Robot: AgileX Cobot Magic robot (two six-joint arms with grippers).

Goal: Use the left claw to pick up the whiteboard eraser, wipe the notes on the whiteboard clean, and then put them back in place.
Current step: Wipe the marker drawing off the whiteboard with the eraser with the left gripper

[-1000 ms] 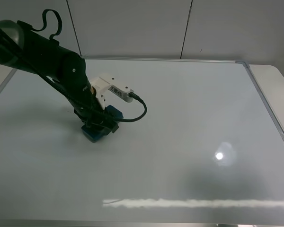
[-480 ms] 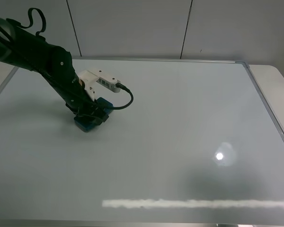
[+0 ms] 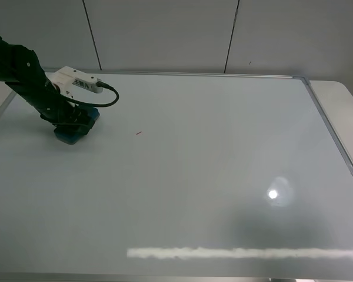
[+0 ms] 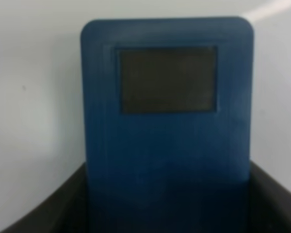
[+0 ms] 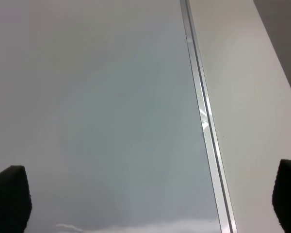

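Note:
The whiteboard (image 3: 212, 153) lies flat with a thin silver frame. My left claw (image 3: 75, 122) is shut on the teal whiteboard eraser (image 3: 69, 136) and presses it on the board near the far left corner. In the left wrist view the eraser (image 4: 167, 131) fills the frame with one dark patch on top, and dark fingers (image 4: 43, 211) flank it. Of the notes only a tiny red streak (image 3: 139, 133) shows, to the right of the eraser. My right gripper (image 5: 148, 199) is open and empty above the board's right edge.
The board's silver frame (image 5: 203, 121) runs beside a pale table strip (image 3: 341, 100) on the right. Grey wall panels (image 3: 165, 35) stand behind the board. A lamp glare spot (image 3: 273, 194) and a bright streak (image 3: 241, 253) reflect on the near part.
My left claw has slid the eraser to the left and toward the far corner of the board. A tiny red streak now shows where the arm was.

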